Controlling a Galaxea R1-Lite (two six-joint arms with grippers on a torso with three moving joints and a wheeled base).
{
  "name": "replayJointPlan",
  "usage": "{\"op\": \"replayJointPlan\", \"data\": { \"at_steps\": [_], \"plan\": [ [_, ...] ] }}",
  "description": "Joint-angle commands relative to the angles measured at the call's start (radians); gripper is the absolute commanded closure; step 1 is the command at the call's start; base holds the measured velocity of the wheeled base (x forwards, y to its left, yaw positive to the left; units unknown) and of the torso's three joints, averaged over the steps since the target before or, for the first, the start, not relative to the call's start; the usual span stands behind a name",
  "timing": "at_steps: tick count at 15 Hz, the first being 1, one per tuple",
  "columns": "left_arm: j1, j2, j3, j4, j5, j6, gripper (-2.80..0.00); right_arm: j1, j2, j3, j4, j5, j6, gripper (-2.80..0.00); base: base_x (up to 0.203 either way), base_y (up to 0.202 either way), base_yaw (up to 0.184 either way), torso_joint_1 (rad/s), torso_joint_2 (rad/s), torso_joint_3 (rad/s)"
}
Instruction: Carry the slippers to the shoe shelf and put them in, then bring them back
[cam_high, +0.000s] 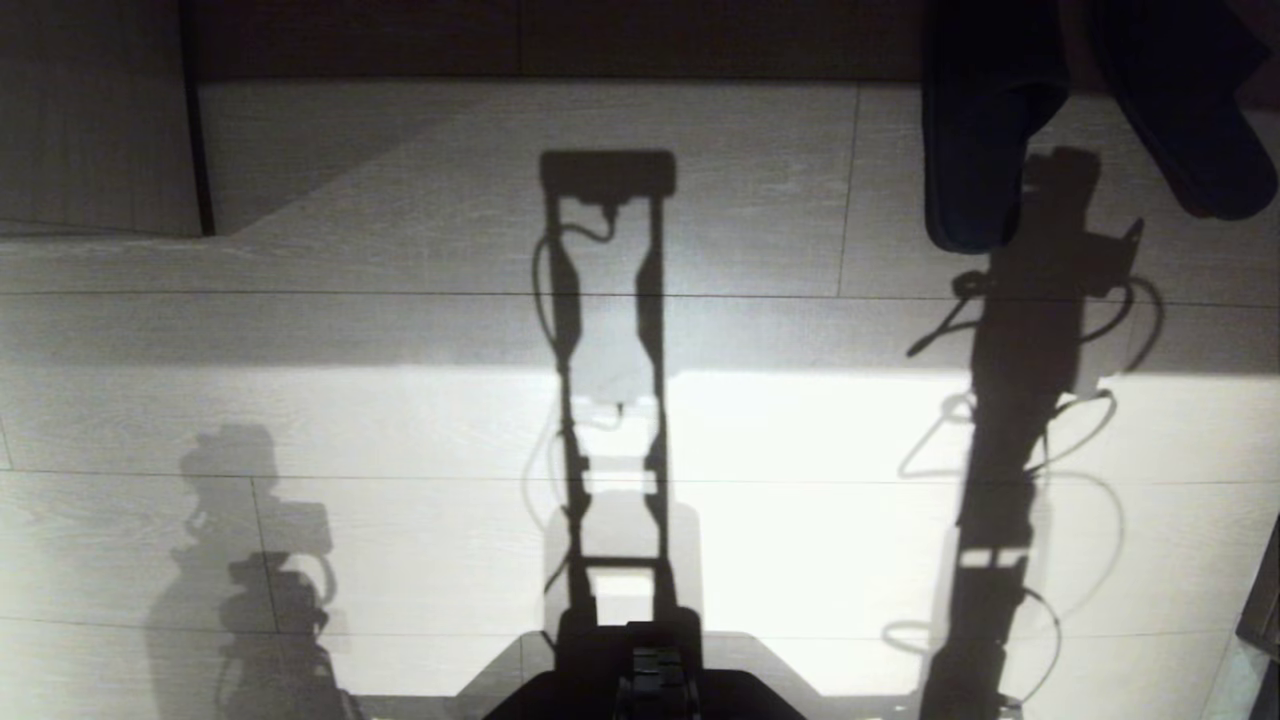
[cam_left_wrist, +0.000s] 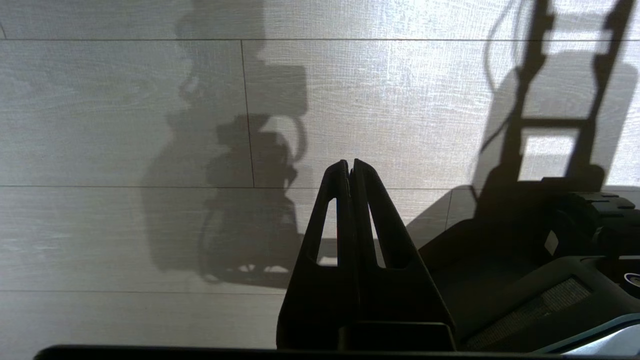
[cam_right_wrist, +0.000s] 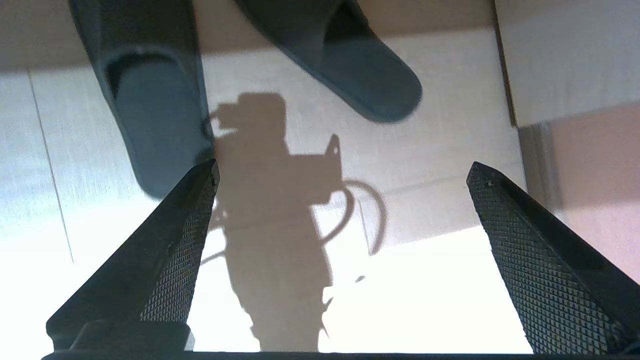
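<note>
The right gripper (cam_right_wrist: 340, 170) is held wide open with nothing in it. The slippers (cam_right_wrist: 150, 100) are seen just ahead on the floor (cam_right_wrist: 425, 280), not yet picked up. The left gripper (cam_left_wrist: 350, 167) is kept closed and empty.

Both slippers (cam_high: 985, 140) run past the top edge of the head view, their toe ends cut off. In the right wrist view the same edge crops them. The right arm shows only as a shadow (cam_high: 1020, 420) on the floor (cam_high: 400, 420).
</note>
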Motion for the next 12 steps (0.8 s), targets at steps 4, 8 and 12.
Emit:
{"op": "replayJointPlan", "data": {
  "at_steps": [4,8,12],
  "plan": [
    [0.0,0.0,0.0,0.0,0.0,0.0,0.0,0.014,-0.135,0.111,0.044,-0.001,-0.034,-2.8,0.0,0.0,0.0,0.0,0.0,0.0],
    [0.0,0.0,0.0,0.0,0.0,0.0,0.0,0.015,-0.216,0.159,0.068,-0.008,-0.038,0.0,0.0,0.0,0.0,0.0,0.0,0.0],
    [0.001,0.0,0.0,0.0,0.0,0.0,0.0,0.035,-0.287,0.158,0.193,-0.015,-0.035,0.0,0.0,0.0,0.0,0.0,0.0,0.0]
  ]
}}
